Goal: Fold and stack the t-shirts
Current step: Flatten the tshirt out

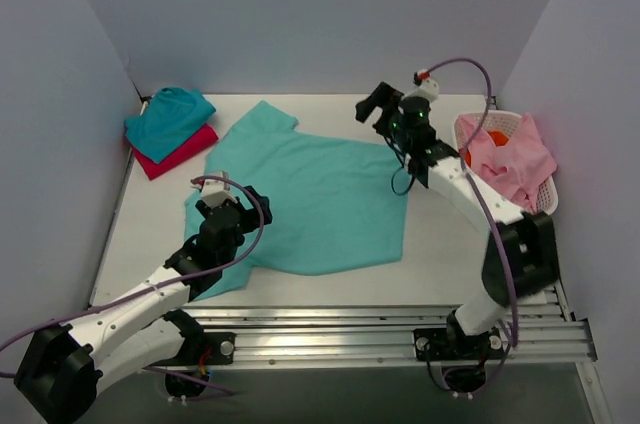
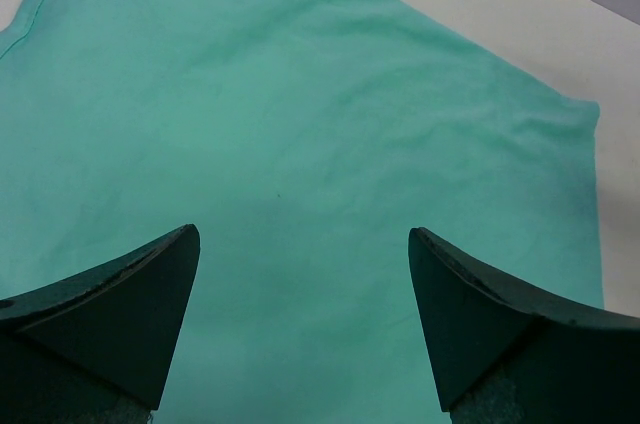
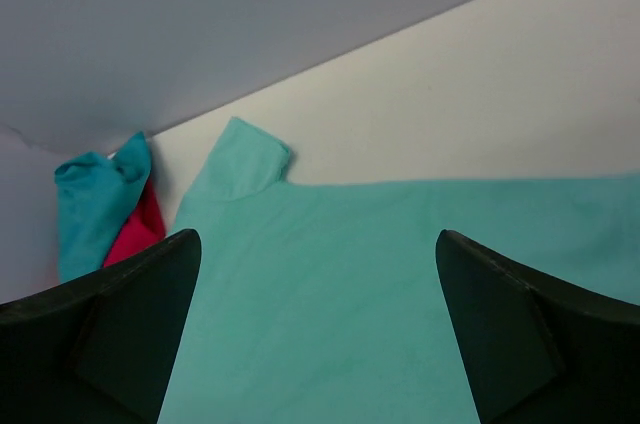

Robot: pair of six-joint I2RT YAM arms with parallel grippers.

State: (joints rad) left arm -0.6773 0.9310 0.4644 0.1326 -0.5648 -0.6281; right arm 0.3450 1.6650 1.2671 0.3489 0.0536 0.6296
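Note:
A large mint-green t-shirt (image 1: 315, 199) lies spread flat on the white table, one sleeve toward the back left. It fills the left wrist view (image 2: 300, 124) and shows in the right wrist view (image 3: 380, 294). A folded teal shirt (image 1: 168, 120) lies on a folded magenta-red shirt (image 1: 180, 152) at the back left corner; both show in the right wrist view, teal (image 3: 92, 209) and red (image 3: 138, 229). My left gripper (image 2: 304, 244) is open and empty above the shirt's near left part (image 1: 252, 202). My right gripper (image 3: 318, 244) is open and empty above the shirt's far right corner (image 1: 375, 106).
A white lattice basket (image 1: 545, 194) with pink cloth (image 1: 510, 159) and something orange (image 1: 497, 138) stands at the right edge. Grey walls close in the back and sides. A metal rail (image 1: 400, 329) runs along the near edge.

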